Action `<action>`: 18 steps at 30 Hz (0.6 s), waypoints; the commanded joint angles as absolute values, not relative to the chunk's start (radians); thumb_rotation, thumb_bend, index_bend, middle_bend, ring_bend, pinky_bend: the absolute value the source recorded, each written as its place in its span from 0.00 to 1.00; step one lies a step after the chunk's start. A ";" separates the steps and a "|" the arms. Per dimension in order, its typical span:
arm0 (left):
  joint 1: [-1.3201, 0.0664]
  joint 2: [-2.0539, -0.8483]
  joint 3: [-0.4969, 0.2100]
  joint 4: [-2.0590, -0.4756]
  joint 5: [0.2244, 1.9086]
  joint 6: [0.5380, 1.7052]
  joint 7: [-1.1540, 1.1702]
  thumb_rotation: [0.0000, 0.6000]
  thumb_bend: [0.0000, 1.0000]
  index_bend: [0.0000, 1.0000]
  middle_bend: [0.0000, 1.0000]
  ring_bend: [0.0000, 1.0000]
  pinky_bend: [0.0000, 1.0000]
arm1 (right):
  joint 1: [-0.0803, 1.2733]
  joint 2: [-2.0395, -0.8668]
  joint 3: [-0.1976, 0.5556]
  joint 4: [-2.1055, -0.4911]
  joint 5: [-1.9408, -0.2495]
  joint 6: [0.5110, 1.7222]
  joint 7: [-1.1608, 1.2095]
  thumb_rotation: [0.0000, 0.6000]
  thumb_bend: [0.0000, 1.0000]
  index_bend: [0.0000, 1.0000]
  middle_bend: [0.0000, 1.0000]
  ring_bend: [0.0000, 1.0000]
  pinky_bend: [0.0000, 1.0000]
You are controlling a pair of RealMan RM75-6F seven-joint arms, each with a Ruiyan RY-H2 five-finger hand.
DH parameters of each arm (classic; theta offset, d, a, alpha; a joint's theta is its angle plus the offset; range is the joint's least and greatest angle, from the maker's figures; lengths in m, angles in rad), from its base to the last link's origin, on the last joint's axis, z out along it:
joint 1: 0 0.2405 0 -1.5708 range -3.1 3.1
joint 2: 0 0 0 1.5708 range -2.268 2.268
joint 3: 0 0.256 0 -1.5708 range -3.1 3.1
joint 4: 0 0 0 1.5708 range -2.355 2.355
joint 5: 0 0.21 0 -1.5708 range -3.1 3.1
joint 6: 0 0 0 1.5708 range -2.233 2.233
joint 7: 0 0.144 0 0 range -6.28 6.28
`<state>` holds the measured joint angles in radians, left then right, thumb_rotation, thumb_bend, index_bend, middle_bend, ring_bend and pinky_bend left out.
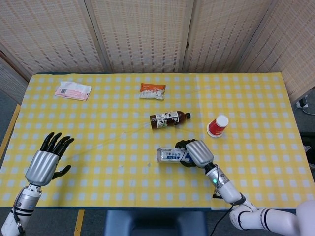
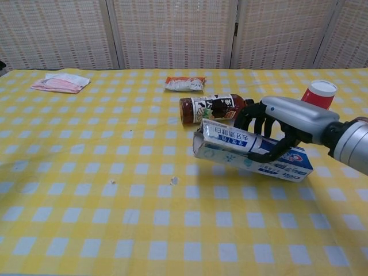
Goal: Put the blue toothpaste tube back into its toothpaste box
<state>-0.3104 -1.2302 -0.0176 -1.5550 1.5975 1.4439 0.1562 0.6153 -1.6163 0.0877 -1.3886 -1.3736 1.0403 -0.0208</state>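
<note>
yellow checked tablecloth [image 1: 256,98], woven screens [image 1: 142,34] behind; right hand [image 1: 198,152] fingers clamp toothpaste box [image 2: 247,156]; left hand [image 1: 44,162] fingers apart.

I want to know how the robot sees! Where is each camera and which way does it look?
Head view: high up, looking down on the whole yellow checked table; both silver hands show, left hand open, right hand.
Chest view: low, looking across the table at the screen wall; only the right hand shows.
Both share the right hand holding the blue-and-white toothpaste box, plus the brown bottle and red cup.
</note>
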 commanded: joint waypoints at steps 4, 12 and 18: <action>-0.305 -1.229 -0.017 -1.550 1.601 1.441 0.150 1.00 0.25 0.16 0.18 0.07 0.04 | 0.630 -1.639 0.082 -1.359 -1.368 0.989 -0.006 1.00 0.30 0.31 0.28 0.36 0.34; -0.285 -1.235 0.000 -1.526 1.627 1.461 0.125 1.00 0.25 0.16 0.18 0.07 0.04 | 0.628 -1.579 0.072 -1.429 -1.389 0.977 0.004 1.00 0.30 0.00 0.00 0.15 0.14; -0.245 -1.218 0.034 -1.511 1.682 1.519 0.116 1.00 0.25 0.16 0.18 0.07 0.02 | 0.558 -1.443 0.034 -1.576 -1.425 1.081 -0.070 1.00 0.30 0.00 0.00 0.06 0.03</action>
<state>-0.2587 -1.2233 0.0225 -1.5201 1.6660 1.5011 0.1209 0.5974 -1.5050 0.0555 -1.5114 -1.4074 1.0271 -0.0286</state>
